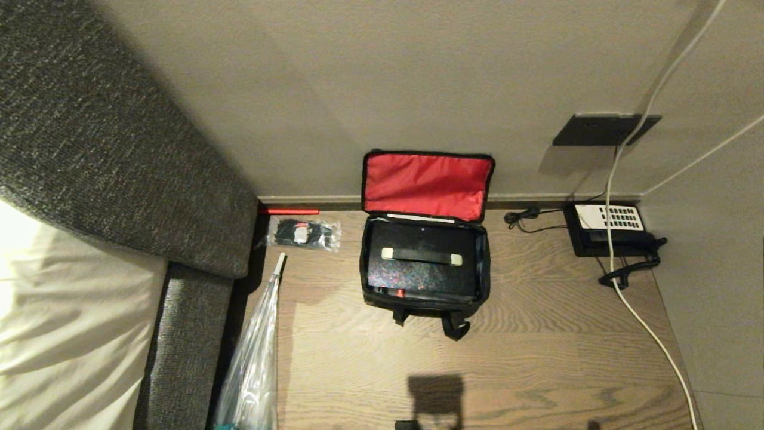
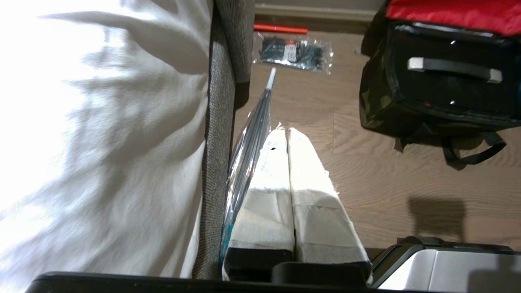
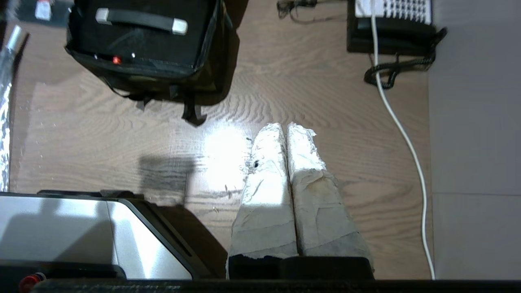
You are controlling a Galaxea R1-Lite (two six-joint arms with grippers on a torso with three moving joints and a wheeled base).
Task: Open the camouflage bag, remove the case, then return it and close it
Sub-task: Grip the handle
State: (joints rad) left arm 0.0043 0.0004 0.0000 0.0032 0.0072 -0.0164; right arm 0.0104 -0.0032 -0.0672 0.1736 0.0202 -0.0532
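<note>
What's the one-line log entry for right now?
bag: open, red lid up | case: inside bag | left gripper: shut, away from bag | right gripper: shut, away from bag | phone: on floor

One camouflage bag (image 1: 425,298) is sitting on the floor, holding one case (image 1: 421,263) with one handle (image 1: 421,255) across its top and one small red knob (image 1: 400,293) near its front edge. One clear packet of black items (image 1: 303,233) is lying near the wall, along with one red stick (image 1: 289,211). One telephone (image 1: 609,230) is resting to the right, with one white cable (image 1: 621,149) trailing past it. One plastic-wrapped umbrella (image 1: 256,352) is lying beside one bed (image 1: 119,149). Two grippers are showing: left gripper (image 2: 287,134), right gripper (image 3: 287,128).
</note>
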